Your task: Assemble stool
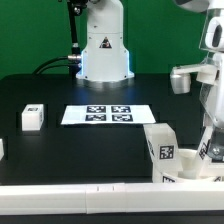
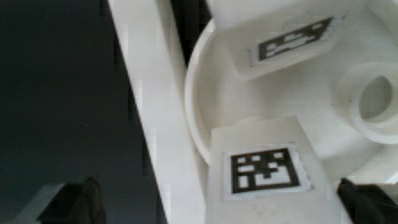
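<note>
The white stool seat (image 2: 267,100) fills the wrist view, with a round socket (image 2: 375,95) and two white legs with black-and-white tags (image 2: 263,170) standing on it. In the exterior view the seat (image 1: 165,148) lies at the front right, against the white front rail (image 1: 80,190). My gripper (image 1: 207,158) hangs at the seat's right side. In the wrist view the gripper (image 2: 217,205) has its dark fingertips (image 2: 71,205) set wide apart on either side of a tagged white leg standing on the seat, with a gap at one fingertip. A loose white leg (image 1: 32,117) lies at the exterior view's left.
The marker board (image 1: 108,114) lies in the middle of the black table. The robot's base (image 1: 105,50) stands behind it. Another white piece (image 1: 2,148) shows at the left edge. The white rail also runs beside the seat in the wrist view (image 2: 151,110).
</note>
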